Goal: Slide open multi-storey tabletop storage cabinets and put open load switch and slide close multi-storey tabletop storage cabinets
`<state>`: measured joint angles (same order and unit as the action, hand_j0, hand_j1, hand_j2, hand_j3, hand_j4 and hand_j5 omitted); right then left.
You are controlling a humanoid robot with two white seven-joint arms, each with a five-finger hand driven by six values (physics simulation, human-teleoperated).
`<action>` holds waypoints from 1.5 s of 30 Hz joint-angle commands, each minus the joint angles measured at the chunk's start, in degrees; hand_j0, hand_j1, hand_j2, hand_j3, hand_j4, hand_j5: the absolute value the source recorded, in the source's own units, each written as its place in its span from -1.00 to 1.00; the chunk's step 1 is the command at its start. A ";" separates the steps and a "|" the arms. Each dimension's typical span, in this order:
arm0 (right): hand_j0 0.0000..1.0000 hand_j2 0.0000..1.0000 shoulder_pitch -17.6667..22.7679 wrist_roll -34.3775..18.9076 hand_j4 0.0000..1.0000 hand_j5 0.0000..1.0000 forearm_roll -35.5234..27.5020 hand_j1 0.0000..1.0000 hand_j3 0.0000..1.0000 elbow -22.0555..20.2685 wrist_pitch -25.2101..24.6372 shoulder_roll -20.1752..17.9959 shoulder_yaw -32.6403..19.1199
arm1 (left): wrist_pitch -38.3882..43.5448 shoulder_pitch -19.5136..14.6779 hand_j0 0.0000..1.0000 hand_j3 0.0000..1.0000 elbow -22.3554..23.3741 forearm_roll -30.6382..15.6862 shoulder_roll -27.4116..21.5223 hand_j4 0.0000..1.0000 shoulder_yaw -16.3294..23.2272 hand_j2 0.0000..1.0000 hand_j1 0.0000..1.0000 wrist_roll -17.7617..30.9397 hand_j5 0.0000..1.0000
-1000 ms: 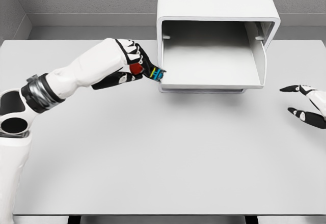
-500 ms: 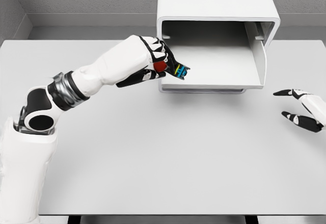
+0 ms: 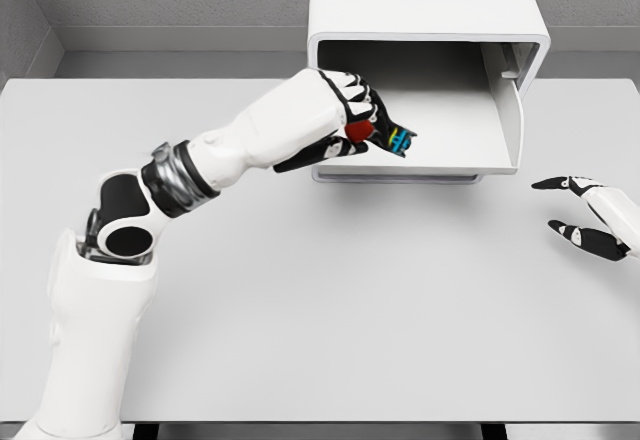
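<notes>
1. Left arm (image 3: 150, 210) comes in from the lower left and reaches diagonally up and right across the tabletop (image 3: 320, 300), elbow raised, forearm pointing at the cabinet.
2. Left hand (image 3: 345, 110) sits at the left front of the open drawer (image 3: 440, 130). Its fingers (image 3: 310, 155) are curled and gripping the load switch (image 3: 385, 137).
3. The switch is a small dark block with a red knob on the side nearest the palm and blue/yellow marks at the far tip. It sticks out to the right of the fingers, tilted down to the right.
4. The switch is over the drawer floor, just past the drawer's left front corner. Can't tell if it touches the floor or hangs just above it.
5. Storage cabinet (image 3: 420, 10), right of and behind the fingers: white rounded shell at the back of the tabletop, with the drawer slid out toward the camera. The drawer's right side wall is visible; apart from the switch and fingertips, the inside shows plain white.
6. Right hand (image 3: 590, 215) is at the far right edge, well apart from the cabinet and switch, low over the tabletop. Fingers are spread and relaxed, gripping nothing; dark fingertips point left.
</notes>
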<state>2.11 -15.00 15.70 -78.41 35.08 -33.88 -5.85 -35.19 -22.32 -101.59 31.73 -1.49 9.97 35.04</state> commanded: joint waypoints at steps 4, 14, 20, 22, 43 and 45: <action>0.39 0.39 0.00 -0.03 0.39 0.39 -0.32 0.39 0.39 -0.25 -0.08 -0.05 0.05 | 0.19 0.00 -0.19 -0.19 0.87 2.90 1.49 -0.19 0.40 -0.19 -0.19 -0.04 -0.19; 0.39 0.39 0.00 0.06 0.39 0.39 -0.32 0.39 0.39 -0.25 -0.08 0.04 0.13 | 0.19 -1.49 -0.19 -0.19 3.33 7.38 1.49 -0.19 0.58 -0.19 -0.19 -0.04 -0.19; 0.39 0.39 0.00 0.05 0.39 0.39 -0.32 0.39 0.39 -0.34 -0.08 0.04 0.22 | 0.19 -2.29 -0.19 -0.19 4.21 7.47 1.49 -0.19 2.25 -0.19 -0.19 -0.04 -0.19; 0.39 0.39 0.00 -0.03 0.39 0.39 -0.32 0.39 0.39 -0.25 -0.08 0.04 0.22 | 0.19 -2.37 -0.19 -0.19 4.30 7.47 1.49 -0.19 2.51 -0.19 -0.19 -0.04 -0.19; 0.40 0.40 -0.18 -0.03 0.40 0.40 -0.32 0.40 0.40 -0.16 -0.08 0.04 0.22 | 0.19 -5.63 -0.16 -0.16 7.02 8.87 1.49 -0.16 2.60 -0.16 -0.16 -0.04 -0.16; 0.40 0.40 -0.18 -0.03 0.40 0.40 -0.32 0.40 0.40 -0.16 -0.08 0.04 0.31 | 0.19 -5.63 -0.06 -0.06 7.37 9.84 1.49 -0.06 2.51 -0.06 -0.06 -0.04 -0.06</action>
<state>1.93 -15.05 15.84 -78.51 35.08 -33.73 -5.57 -35.18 -27.95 -94.58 41.45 -0.01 12.57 35.04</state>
